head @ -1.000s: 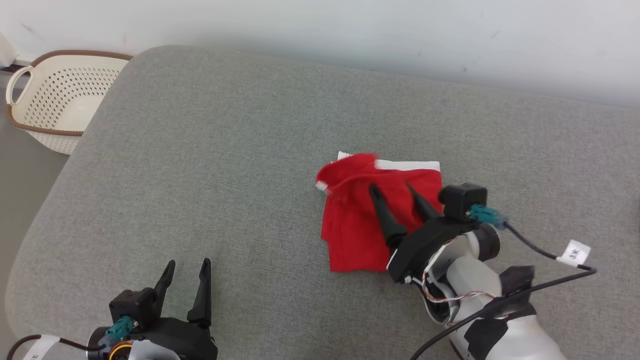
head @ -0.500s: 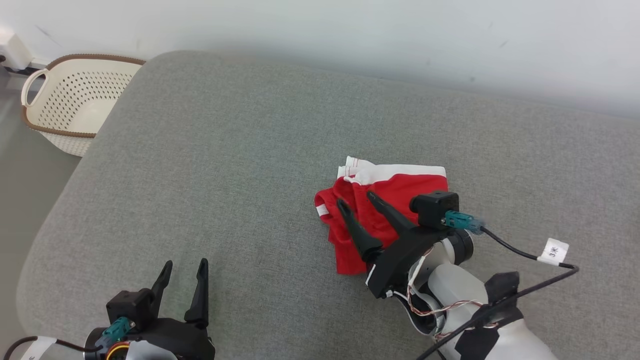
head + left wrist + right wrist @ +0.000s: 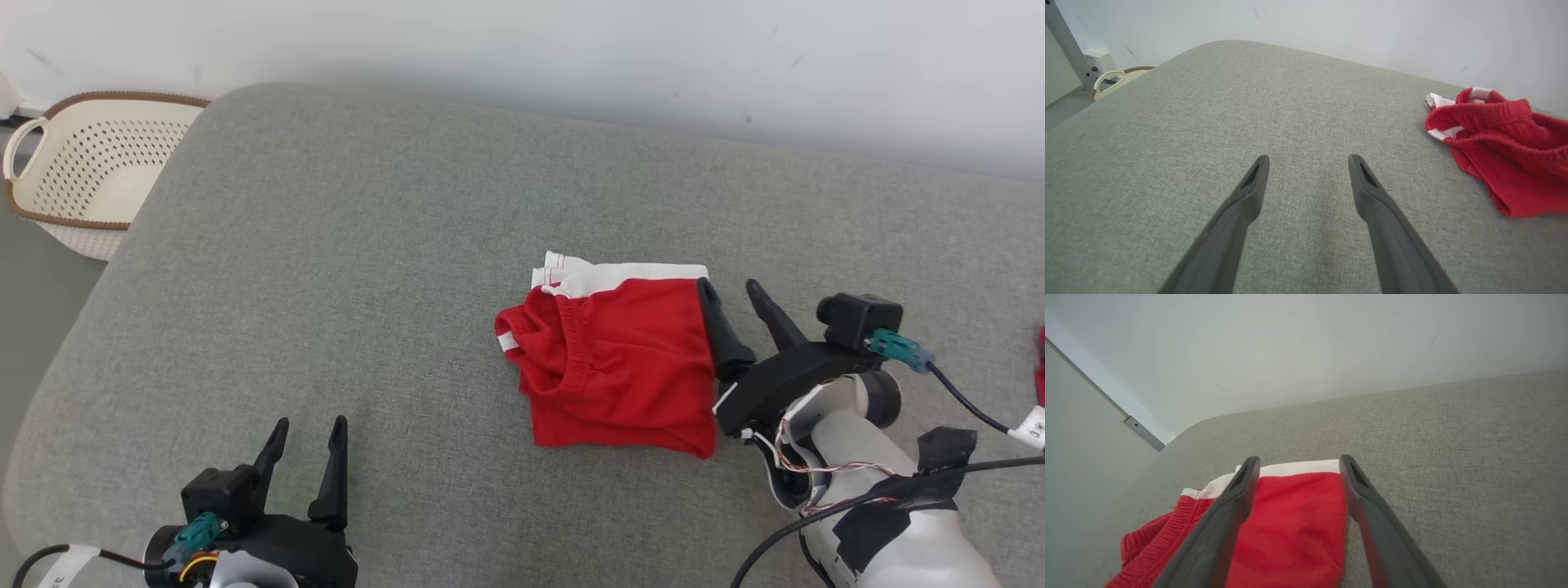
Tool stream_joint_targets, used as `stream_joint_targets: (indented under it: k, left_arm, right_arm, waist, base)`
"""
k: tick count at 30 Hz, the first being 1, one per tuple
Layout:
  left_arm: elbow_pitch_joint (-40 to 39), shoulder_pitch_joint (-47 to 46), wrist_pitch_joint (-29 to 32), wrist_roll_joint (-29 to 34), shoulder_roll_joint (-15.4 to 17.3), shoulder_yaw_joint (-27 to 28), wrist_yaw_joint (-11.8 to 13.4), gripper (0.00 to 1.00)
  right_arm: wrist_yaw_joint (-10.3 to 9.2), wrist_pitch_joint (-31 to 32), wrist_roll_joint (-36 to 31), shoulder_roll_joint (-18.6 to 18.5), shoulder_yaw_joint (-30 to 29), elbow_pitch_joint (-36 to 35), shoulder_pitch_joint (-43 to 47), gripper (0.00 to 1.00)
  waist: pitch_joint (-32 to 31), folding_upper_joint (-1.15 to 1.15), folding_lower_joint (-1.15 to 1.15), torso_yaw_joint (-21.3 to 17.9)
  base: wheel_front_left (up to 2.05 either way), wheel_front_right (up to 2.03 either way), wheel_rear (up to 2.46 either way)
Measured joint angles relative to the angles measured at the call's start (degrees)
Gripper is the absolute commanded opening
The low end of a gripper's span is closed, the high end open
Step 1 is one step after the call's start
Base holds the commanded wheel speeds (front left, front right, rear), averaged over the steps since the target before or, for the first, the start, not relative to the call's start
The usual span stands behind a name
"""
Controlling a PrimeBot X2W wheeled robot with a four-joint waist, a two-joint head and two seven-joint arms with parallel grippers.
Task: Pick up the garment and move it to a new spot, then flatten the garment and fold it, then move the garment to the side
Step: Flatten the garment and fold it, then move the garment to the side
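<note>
While looking from the head, note right gripper (image 3: 729, 286) drawn off the folded shorts (image 3: 620, 359) since a second ago, just beside their right edge on the cushion (image 3: 367, 269), fingers (image 3: 722, 339) spread and empty, so fold likely done, move aside pending; left gripper (image 3: 310, 422) nearer, likewise spread, holding nothing; basket (image 3: 77, 237) far left, apparently empty. From left wrist, see shorts off right. From right wrist, see spread fingers framing their white-banded end.

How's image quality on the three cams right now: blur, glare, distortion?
Head view: sharp, even soft light, no glare; only a faint shadow beside the red shorts. Left wrist view: wide-angle stretch, left gripper fingers loom large, cushion weave crisp. Right wrist view: right gripper fingers slightly soft up close, wall washed pale.
</note>
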Motion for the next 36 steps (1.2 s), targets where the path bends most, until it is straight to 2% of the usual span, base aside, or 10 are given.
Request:
stream_joint_targets:
  k: [7, 15, 21, 22, 23, 24, 30, 36]
  left_arm:
    - [-0.32, -0.27, 0.0, -0.9, -0.01, -1.6, 0.34, 1.0]
    - [-0.52, -0.37, 0.0, -1.01, 0.01, -1.96, 0.76, 1.0]
    - [-0.9, -0.41, 0.0, -1.41, 0.0, -2.53, 0.8, 1.0]
    - [-0.93, -0.42, 0.0, -1.43, 0.01, -2.6, 0.81, 1.0]
    - [-0.94, -0.47, 0.0, -1.47, 0.0, -2.68, 0.81, 1.0]
    - [-0.96, -0.53, 0.0, -1.48, -0.01, -2.74, 0.82, 1.0]
    - [-1.07, -1.14, 0.0, -1.51, 0.0, -2.78, 1.1, 1.0]
    - [-1.25, -1.08, 0.0, -1.47, 0.0, -2.32, 1.26, 1.0]
  right_arm:
    - [0.0, -0.05, -2.81, 0.23, -4.37, 4.27, 1.32, 1.0]
    - [0.0, -0.05, -4.08, 2.42, -4.95, 8.23, 2.02, 1.0]
    - [-0.02, -0.29, -3.97, 2.59, -5.21, 10.61, 0.94, 1.0]
    - [-0.02, -0.33, -3.96, 2.58, -5.06, 11.09, 0.88, 0.81]
    - [-0.03, -0.45, -3.91, 2.56, -4.88, 11.29, 0.74, 0.36]
    - [-0.03, -0.48, -3.65, 2.54, -4.69, 11.48, 0.48, 0.0]
    - [-0.02, -0.38, -2.76, 2.31, -4.12, 11.14, -0.25, 0.0]
    - [-0.01, -0.19, -4.55, 1.08, -6.92, 6.9, 0.3, 0.0]
  waist:
    - [1.39, 0.0, 0.0, 1.46]
    - [2.55, 0.0, 0.0, 3.57]
    - [3.4, 0.0, -0.01, 4.74]
    - [3.5, 0.0, 0.0, 4.87]
    - [3.6, 0.0, 0.0, 5.01]
    - [3.68, -0.01, -0.01, 5.12]
    - [3.84, 0.0, 0.0, 5.37]
    - [3.13, 0.0, 0.0, 4.43]
  base:
    - [0.0, 0.0, 0.0]
    - [0.0, 0.0, 0.0]
    - [0.0, 0.0, 0.0]
    - [0.0, 0.0, 0.0]
    - [0.0, 0.0, 0.0]
    - [0.0, 0.0, 0.0]
    - [0.0, 0.0, 0.0]
    - [0.0, 0.0, 0.0]
